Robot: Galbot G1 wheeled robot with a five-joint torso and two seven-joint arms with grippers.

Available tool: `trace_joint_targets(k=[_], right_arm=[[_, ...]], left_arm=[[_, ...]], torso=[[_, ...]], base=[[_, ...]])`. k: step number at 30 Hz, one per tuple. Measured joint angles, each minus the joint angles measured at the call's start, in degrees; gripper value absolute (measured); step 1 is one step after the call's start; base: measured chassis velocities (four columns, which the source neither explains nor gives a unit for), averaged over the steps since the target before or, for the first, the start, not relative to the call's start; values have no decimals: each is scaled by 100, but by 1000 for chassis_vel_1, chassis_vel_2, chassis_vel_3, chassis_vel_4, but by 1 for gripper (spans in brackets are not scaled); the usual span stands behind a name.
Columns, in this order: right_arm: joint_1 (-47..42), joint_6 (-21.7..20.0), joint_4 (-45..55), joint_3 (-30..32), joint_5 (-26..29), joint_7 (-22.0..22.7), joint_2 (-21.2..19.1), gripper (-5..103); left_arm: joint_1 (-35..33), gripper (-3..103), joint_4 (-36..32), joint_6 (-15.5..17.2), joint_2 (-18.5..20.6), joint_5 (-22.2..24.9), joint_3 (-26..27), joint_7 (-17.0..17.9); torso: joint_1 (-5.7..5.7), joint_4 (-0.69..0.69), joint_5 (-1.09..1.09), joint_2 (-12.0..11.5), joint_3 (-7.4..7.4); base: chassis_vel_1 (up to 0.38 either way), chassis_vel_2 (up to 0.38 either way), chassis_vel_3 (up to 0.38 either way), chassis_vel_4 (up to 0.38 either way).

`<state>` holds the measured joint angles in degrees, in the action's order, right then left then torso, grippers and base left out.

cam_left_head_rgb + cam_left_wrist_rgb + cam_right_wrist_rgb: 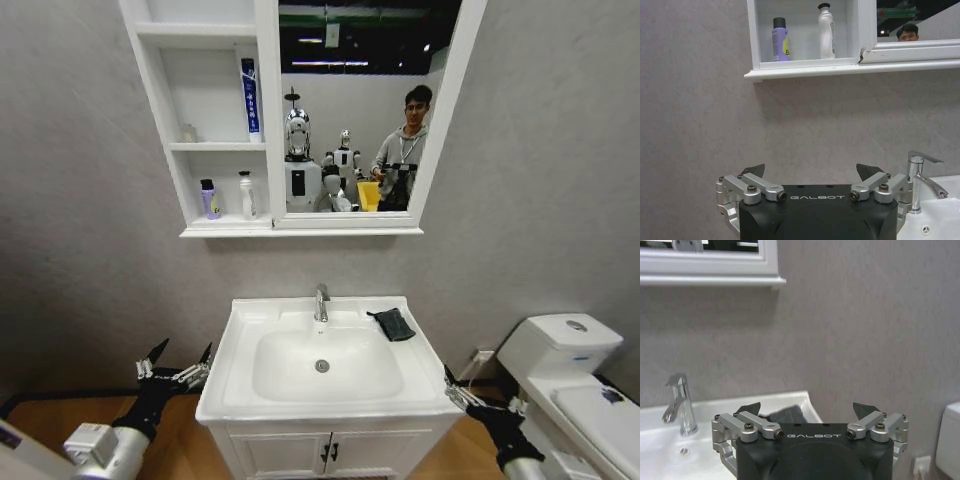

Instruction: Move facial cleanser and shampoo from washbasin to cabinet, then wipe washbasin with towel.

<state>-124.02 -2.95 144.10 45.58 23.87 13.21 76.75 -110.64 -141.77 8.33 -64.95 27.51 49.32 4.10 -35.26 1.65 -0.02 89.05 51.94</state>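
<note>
The white washbasin [238, 345] with its chrome tap [321, 301] stands in front of me. The dark towel [393, 323] lies folded on its back right corner and is the only loose thing on it. On the lowest shelf of the cabinet [163, 120] stand a purple bottle [209, 199] and a white bottle [246, 195]. I cannot tell which is the facial cleanser and which the shampoo. My left gripper [183, 355] hangs open and empty, low, off the basin's left edge. My right gripper [458, 390] hangs open off the right front corner. Its wrist view shows the towel [787, 415] just beyond its fingertips.
A tall blue tube [250, 98] stands on the cabinet's middle shelf beside the mirror [350, 110]. A white toilet [565, 350] stands close on the right of my right arm. The two-door vanity [330, 455] sits under the basin. A grey wall is behind everything.
</note>
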Motion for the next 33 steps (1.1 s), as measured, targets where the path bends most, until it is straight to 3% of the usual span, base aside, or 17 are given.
trace_joint_targets(k=[8, 10, 14, 21, 33], right_arm=[[-193, 135, -9, -314, -471, 3, 145, 100], [-200, 207, -23, -283, -504, -180, 134, 100], [-153, 417, -39, -30, -492, -584, -13, 100], [-116, 387, -60, 260, -80, -612, -180, 100], [-129, 383, -75, 194, -78, -618, -189, 100]], left_arm=[[0, 100, 0, 0, 0, 0, 0, 0], [0, 100, 0, 0, 0, 0, 0, -1], [0, 100, 0, 0, 0, 0, 0, 0], [0, 100, 0, 0, 0, 0, 0, 0], [0, 100, 0, 0, 0, 0, 0, 0]], torso=[[-1, 1, 1, -1, 0], [-1, 1, 2, -1, 1], [-1, 1, 2, -1, 0], [-2, 2, 2, -1, 1], [-2, 1, 2, -1, 1]], base=[[0, 0, 0, 0], [0, 0, 0, 0], [0, 0, 0, 0], [0, 0, 0, 0], [0, 0, 0, 0]])
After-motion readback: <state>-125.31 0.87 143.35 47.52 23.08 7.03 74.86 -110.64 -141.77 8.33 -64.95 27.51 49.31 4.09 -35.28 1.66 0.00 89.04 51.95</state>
